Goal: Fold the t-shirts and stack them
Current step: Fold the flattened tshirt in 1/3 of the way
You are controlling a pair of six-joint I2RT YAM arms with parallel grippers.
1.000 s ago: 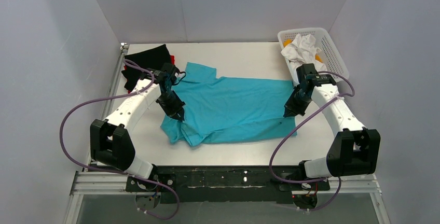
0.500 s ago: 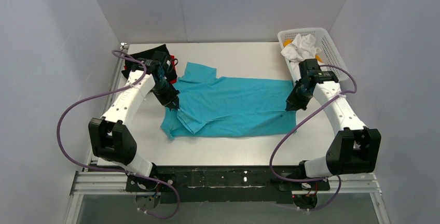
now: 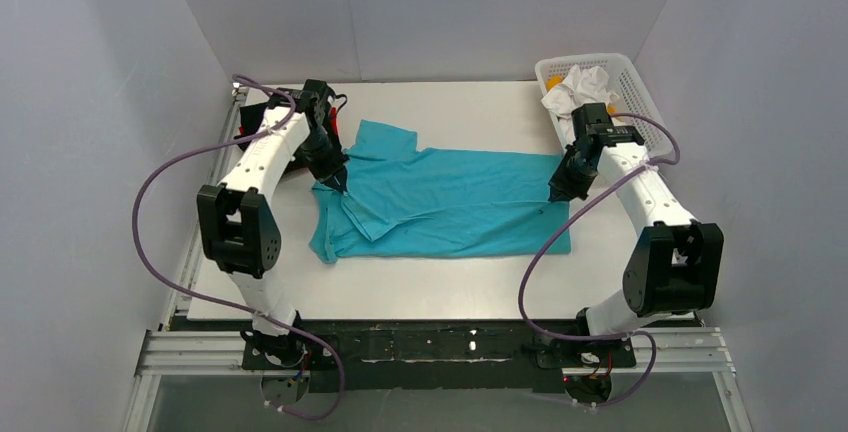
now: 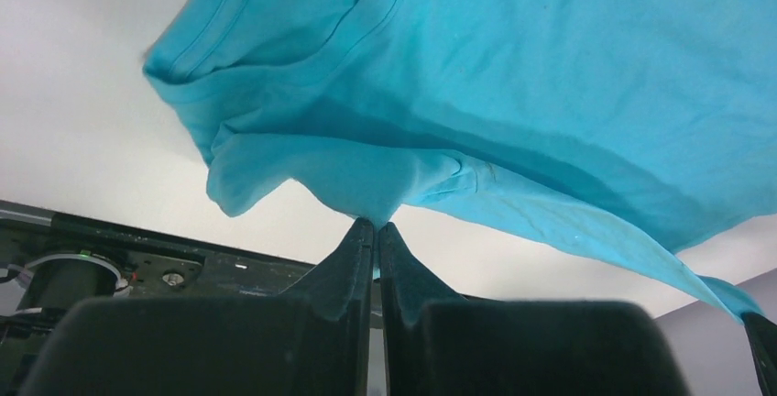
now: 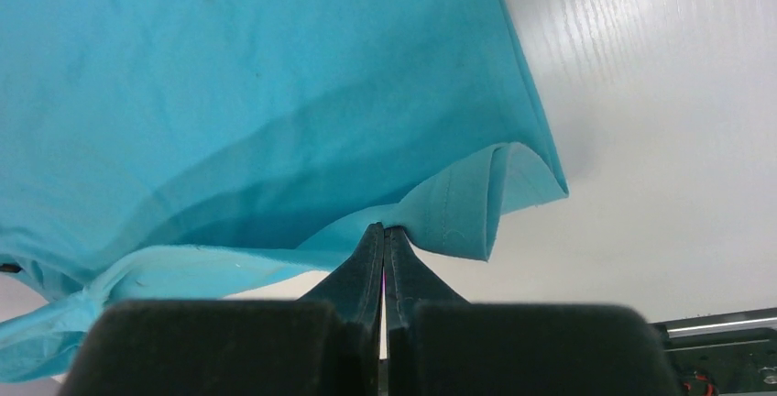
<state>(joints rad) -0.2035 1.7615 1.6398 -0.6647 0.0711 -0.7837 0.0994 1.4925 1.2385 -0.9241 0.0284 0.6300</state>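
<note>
We're looking into a robotics lab cell: plain grey walls [image 3: 100,102] box in a white table [image 3: 450,292]. Two white robot arms [image 3: 262,152] bolt to an aluminium rail [image 3: 185,354], purple cables [image 3: 134,222] looping loose.

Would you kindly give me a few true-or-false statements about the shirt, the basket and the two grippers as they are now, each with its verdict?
1. The left gripper and the right gripper are both shut on the turquoise t-shirt. True.
2. The white basket stands at the table's far left corner. False: it is at the far right corner.
3. The basket is empty. False: crumpled white cloth lies in it.
4. The shirt's collar end is on the left arm's side. True.
</note>
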